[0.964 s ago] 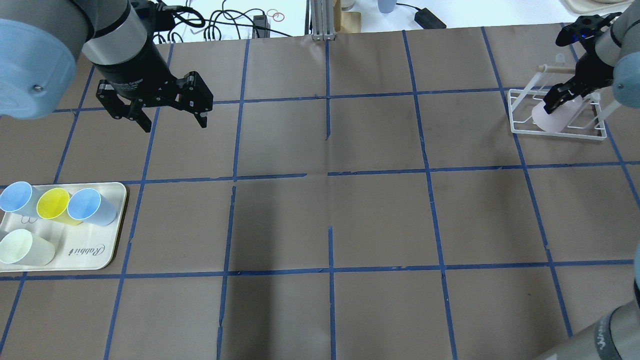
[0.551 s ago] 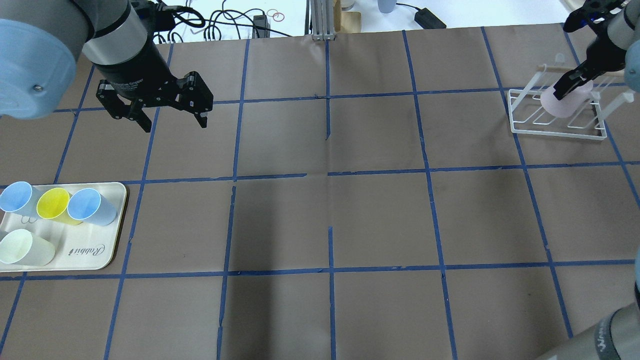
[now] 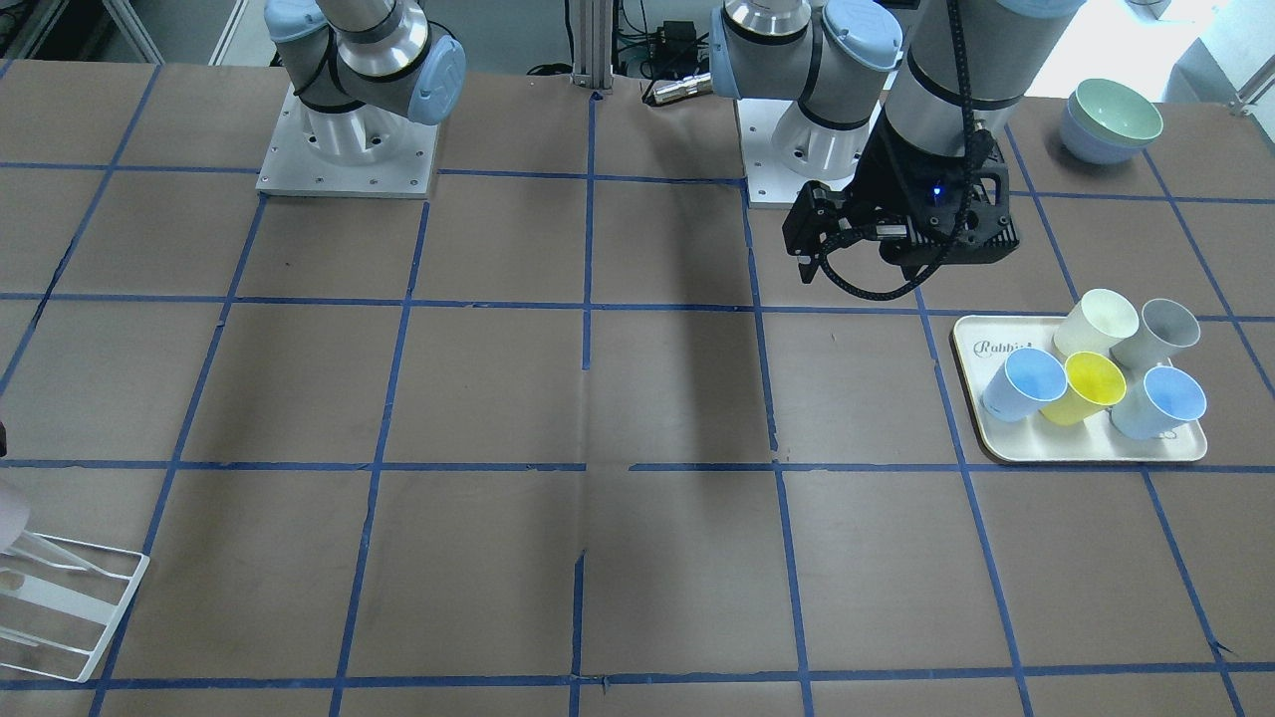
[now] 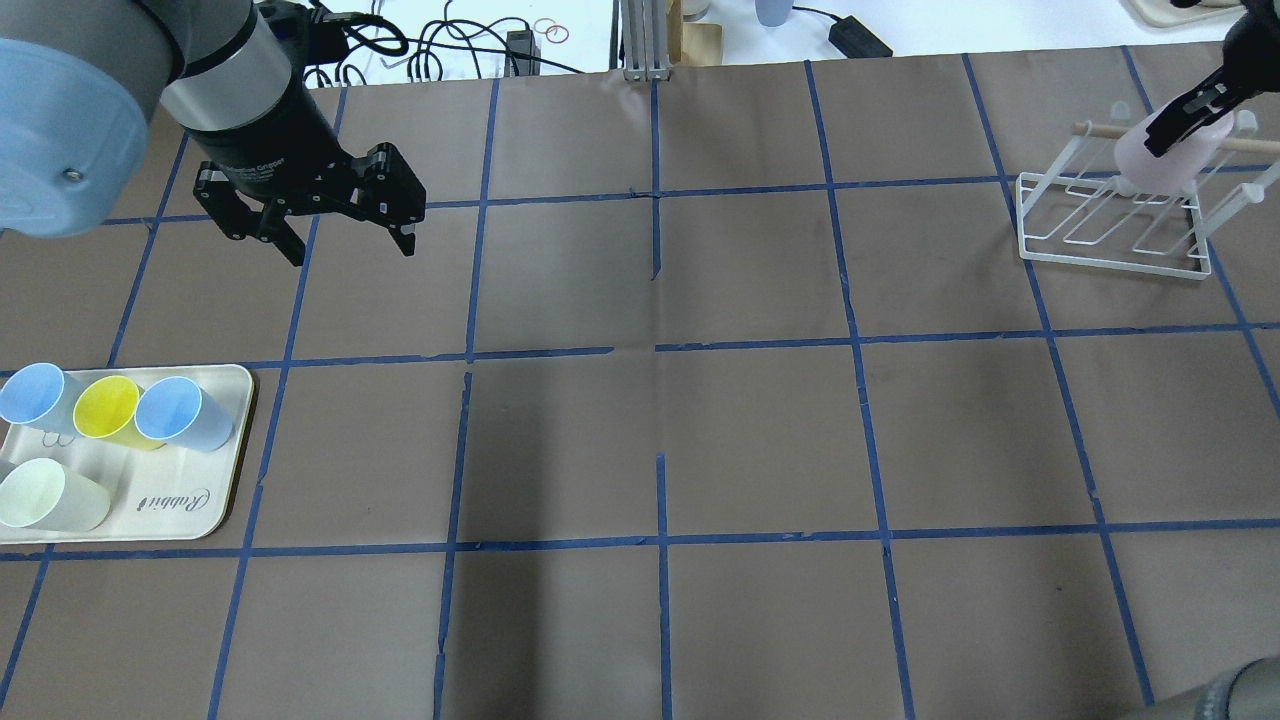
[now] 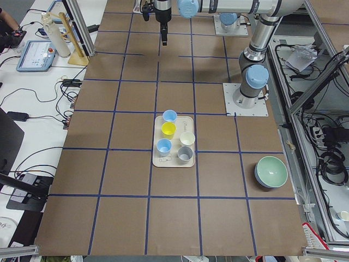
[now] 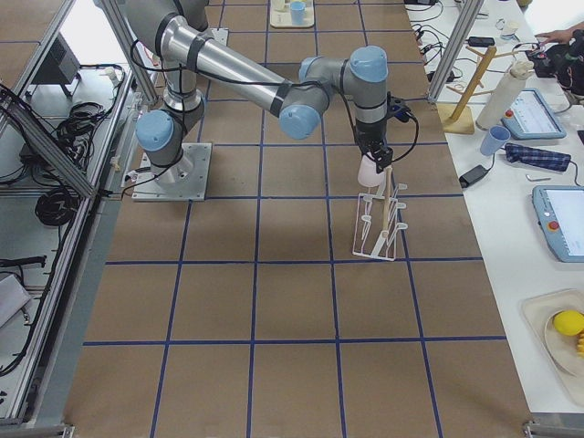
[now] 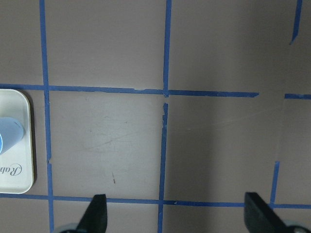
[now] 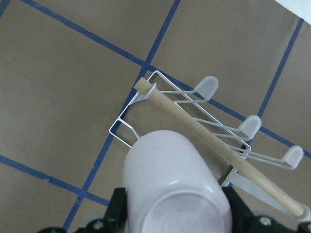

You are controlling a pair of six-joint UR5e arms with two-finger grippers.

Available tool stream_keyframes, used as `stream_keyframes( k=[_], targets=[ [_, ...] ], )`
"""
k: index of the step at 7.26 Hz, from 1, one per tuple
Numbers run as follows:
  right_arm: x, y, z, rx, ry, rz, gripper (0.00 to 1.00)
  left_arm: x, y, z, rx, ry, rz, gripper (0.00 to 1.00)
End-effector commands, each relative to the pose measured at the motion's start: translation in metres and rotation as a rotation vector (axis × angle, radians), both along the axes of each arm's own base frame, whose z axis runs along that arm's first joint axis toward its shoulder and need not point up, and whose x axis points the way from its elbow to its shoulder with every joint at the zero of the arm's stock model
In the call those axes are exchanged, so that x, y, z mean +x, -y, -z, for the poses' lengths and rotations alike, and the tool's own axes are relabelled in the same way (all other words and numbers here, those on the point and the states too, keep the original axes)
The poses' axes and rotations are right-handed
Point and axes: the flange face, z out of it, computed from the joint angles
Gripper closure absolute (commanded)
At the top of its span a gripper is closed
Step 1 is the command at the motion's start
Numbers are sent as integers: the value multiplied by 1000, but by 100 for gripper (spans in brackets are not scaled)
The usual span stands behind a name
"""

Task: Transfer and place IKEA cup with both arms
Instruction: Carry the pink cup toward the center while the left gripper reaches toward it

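The pale pink IKEA cup [image 4: 1150,165] hangs in my right gripper [image 4: 1182,122], which is shut on it, above the white wire rack [image 4: 1110,245] at the far right. In the right wrist view the cup [image 8: 172,179] shows its base between the fingers, clear of the rack's wooden bar [image 8: 209,145]. The front view shows only a sliver of the cup [image 3: 10,513] at the left edge. My left gripper [image 4: 350,250] is open and empty, hovering over the table's left rear, beyond the tray. Its fingertips [image 7: 97,211] stand wide apart.
A cream tray [image 4: 185,510] at the left front holds two light blue cups, a yellow one, a cream-white one and a grey one [image 3: 1155,334]. Stacked bowls [image 3: 1111,119] sit beside the left arm's base. Cables lie beyond the table's far edge.
My right gripper has lifted the pink cup up out of the wire rack and carried it toward the far edge. The left arm has not moved.
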Motion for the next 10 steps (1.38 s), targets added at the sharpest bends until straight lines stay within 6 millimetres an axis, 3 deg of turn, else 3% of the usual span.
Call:
stream_keyframes(
  k=[1, 3, 4, 7, 9, 10],
  targets=[
    [10, -26, -38, 13, -21, -21, 97, 13, 3, -2, -3, -92, -44, 0],
    [41, -61, -77, 17, 54, -44, 97, 33, 8, 2, 0, -194, -70, 0],
    [58, -64, -77, 18, 146, -65, 97, 50, 9, 9, 1, -270, -83, 0],
    [162, -73, -71, 127, 559, 19, 100, 86, -5, 42, 3, -554, -178, 0],
    [222, -79, -78, 252, 930, 200, 100, 96, -16, 69, -26, -775, -232, 0],
    [241, -80, -87, 296, 1085, 257, 100, 92, -19, 77, -40, -867, -256, 0]
  ],
)
